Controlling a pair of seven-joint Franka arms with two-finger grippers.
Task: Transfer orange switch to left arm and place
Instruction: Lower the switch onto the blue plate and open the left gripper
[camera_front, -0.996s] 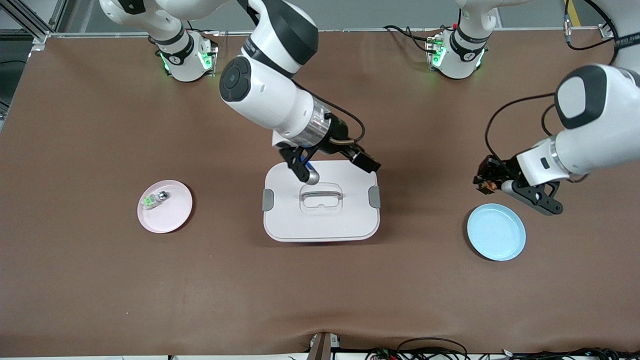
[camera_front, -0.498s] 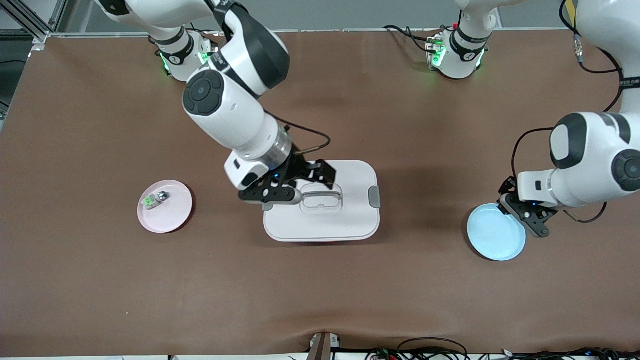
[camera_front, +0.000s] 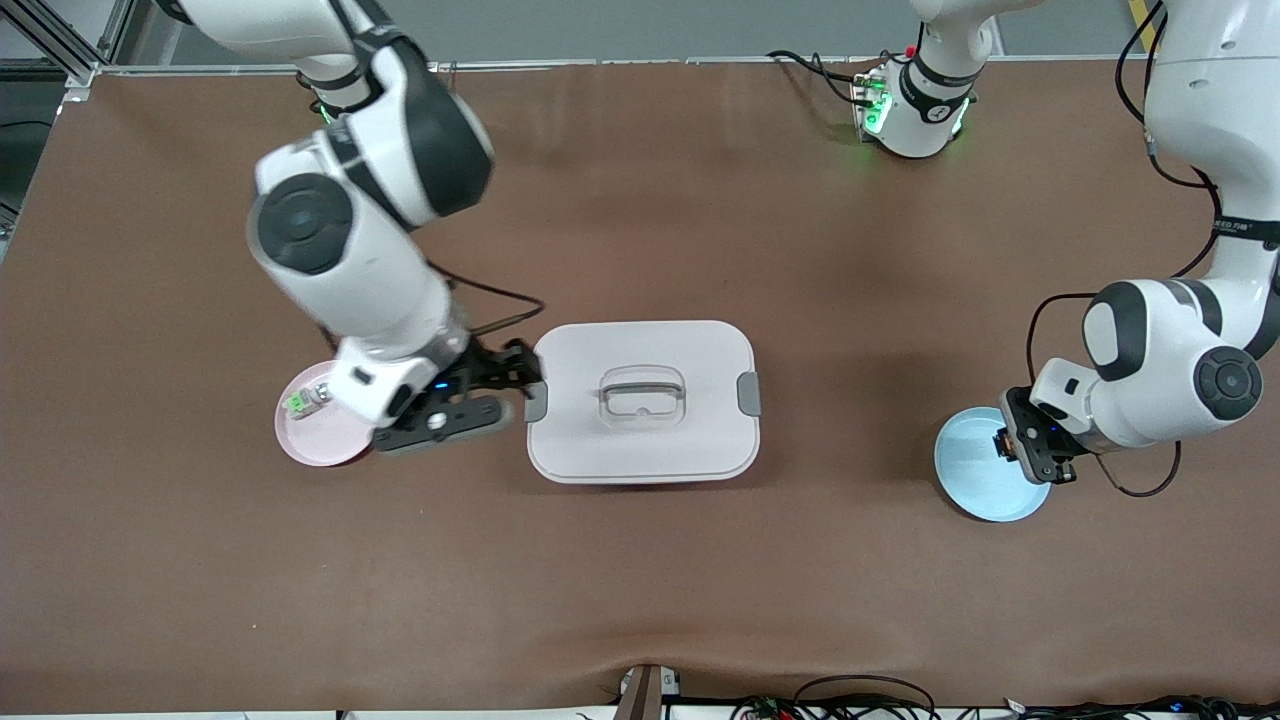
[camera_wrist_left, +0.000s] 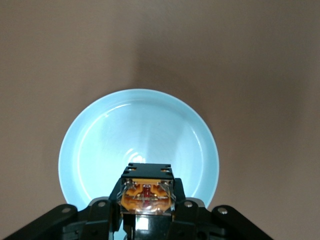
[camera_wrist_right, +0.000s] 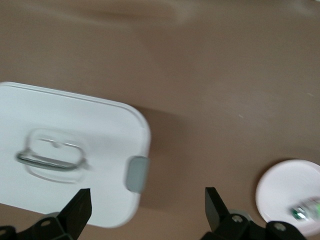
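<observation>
The orange switch (camera_wrist_left: 146, 195) is a small black block with an orange centre under a clear face, and inner metal parts show through it. It sits between the fingers of the left claw (camera_wrist_left: 146, 212), which is clenched on it. The claw holds it up in the air over the blue plate (camera_wrist_left: 90, 150), at the left arm's end of the counter (camera_front: 640, 560). The right claw (camera_wrist_right: 145, 207) is released, its fingers wide apart. It hangs over the counter between the white box (camera_front: 640, 440) and the pink plate (camera_front: 310, 445). A small green-and-clear component (camera_front: 303, 400) lies on that pink plate.
</observation>
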